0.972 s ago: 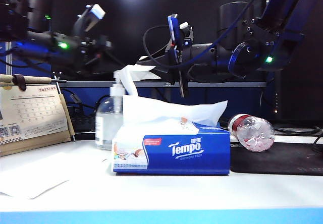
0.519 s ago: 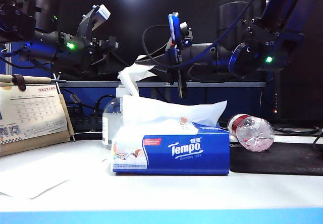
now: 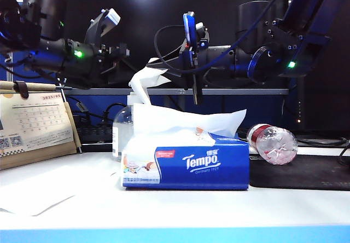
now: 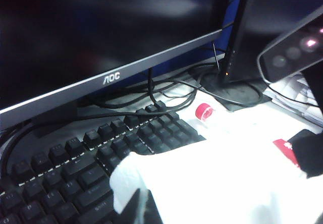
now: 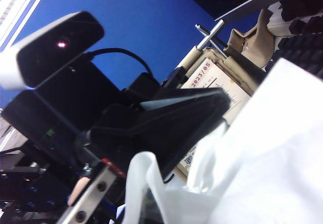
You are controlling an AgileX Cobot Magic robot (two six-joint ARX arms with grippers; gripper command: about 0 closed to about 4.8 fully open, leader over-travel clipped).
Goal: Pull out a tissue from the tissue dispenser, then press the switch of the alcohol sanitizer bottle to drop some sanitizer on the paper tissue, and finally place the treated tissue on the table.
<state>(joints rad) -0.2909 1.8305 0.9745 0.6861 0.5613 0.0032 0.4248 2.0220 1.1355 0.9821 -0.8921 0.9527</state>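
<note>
The right gripper (image 3: 158,72) is closed on the tissue (image 3: 145,81), above the bottle (image 3: 122,133) (at 10 o'clock from the pack (image 3: 186,163)). The left gripper (image 3: 121,54) hovers beside it; its jaws are shut.

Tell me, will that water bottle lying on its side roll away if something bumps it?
Probably, yes. The water bottle lies on its round side on the black mat, so a nudge would likely roll it. It looks nearly empty and see-through, so it is probably light. The mat might slow it a little.
</note>
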